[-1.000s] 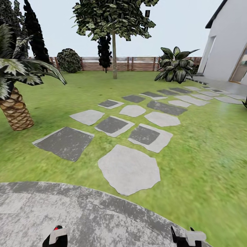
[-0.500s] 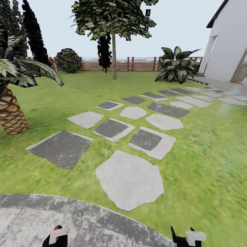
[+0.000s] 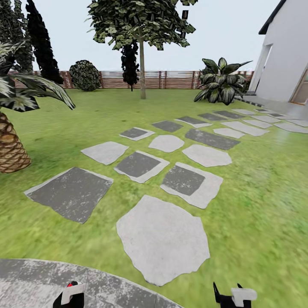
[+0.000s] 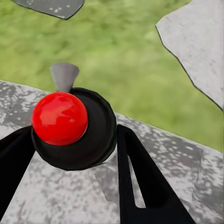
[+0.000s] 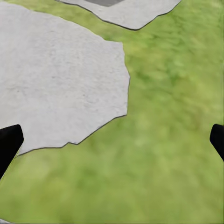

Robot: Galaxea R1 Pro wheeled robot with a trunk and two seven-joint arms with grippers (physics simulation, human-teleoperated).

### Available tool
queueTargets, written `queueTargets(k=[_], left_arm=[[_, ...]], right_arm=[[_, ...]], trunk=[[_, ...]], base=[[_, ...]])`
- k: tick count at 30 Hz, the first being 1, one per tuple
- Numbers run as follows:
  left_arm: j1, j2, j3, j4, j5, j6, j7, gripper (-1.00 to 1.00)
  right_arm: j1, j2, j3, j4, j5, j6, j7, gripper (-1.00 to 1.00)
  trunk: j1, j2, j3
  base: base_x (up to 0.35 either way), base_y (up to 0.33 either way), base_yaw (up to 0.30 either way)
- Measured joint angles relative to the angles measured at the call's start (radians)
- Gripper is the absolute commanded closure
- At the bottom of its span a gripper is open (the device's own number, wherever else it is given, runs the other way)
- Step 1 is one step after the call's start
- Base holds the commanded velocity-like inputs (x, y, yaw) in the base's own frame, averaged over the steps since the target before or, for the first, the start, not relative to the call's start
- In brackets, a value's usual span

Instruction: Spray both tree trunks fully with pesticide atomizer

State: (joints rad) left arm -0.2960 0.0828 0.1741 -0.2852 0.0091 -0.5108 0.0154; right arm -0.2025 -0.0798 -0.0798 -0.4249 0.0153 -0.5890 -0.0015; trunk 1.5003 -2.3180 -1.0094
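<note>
Head view: a pale-trunked tree (image 3: 142, 72) stood at twelve o'clock across the lawn (image 3: 256, 192). Left wrist view: left gripper (image 4: 74, 154) apparently clenched the pesticide atomizer (image 4: 70, 126). Right wrist view: right gripper (image 5: 112, 140) released. Next, approach the trunk.

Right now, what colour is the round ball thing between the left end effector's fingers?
Shiny red ball on a black round body, best seen in the left wrist view.

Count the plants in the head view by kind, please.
Pale-trunk tree: 1
Palm: 1
Dark column trees: 3
Round bush: 1
Broad-leaved plant: 1
Total: 7
</note>
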Motion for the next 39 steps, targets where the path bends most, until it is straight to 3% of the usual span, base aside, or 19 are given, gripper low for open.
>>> queueTargets(k=[39], left_arm=[[0.000,0.000,0.001,0.000,0.000,0.000,0.000,1.00]], right_arm=[[0.000,0.000,0.000,0.000,0.000,0.000,0.000,-1.00]], trunk=[[0.000,0.000,0.000]], base=[[0.338,0.000,0.000]])
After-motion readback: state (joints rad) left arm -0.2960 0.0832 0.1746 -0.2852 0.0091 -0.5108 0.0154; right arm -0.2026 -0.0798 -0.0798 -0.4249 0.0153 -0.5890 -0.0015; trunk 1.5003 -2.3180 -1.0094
